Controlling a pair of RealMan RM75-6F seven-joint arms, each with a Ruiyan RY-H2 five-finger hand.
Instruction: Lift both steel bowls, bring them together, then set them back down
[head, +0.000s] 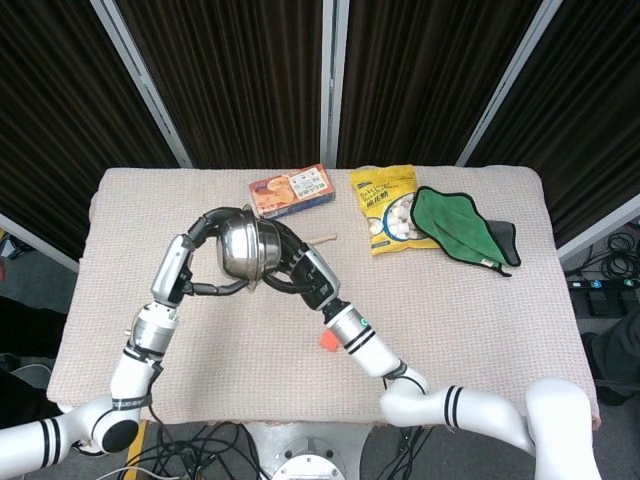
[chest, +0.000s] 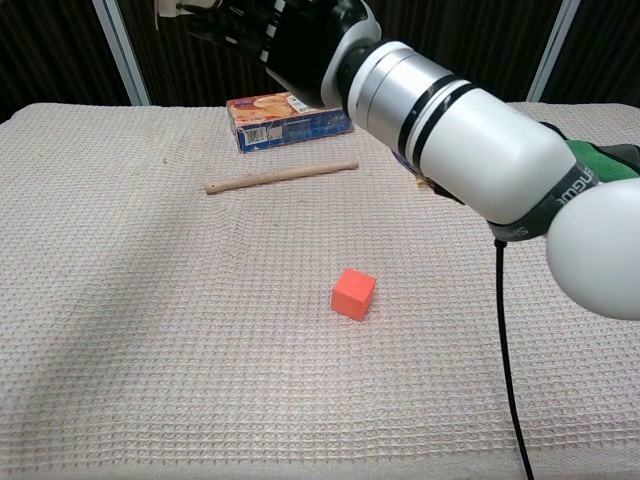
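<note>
Two steel bowls (head: 245, 250) are held in the air over the table's middle left, pressed together so closely that they read as one shiny mass in the head view. My left hand (head: 213, 226) grips one from the left side, its dark fingers curled round the rim. From the right, my right hand (head: 291, 266) holds the other. In the chest view only my right hand (chest: 275, 30) and its white forearm show at the top edge; the bowls are out of that frame.
An orange cube (chest: 353, 293) lies on the beige cloth below the arms. A wooden stick (chest: 281, 176) and a biscuit box (chest: 285, 118) lie behind it. A yellow snack bag (head: 388, 208) and a green cloth (head: 455, 225) sit at the back right.
</note>
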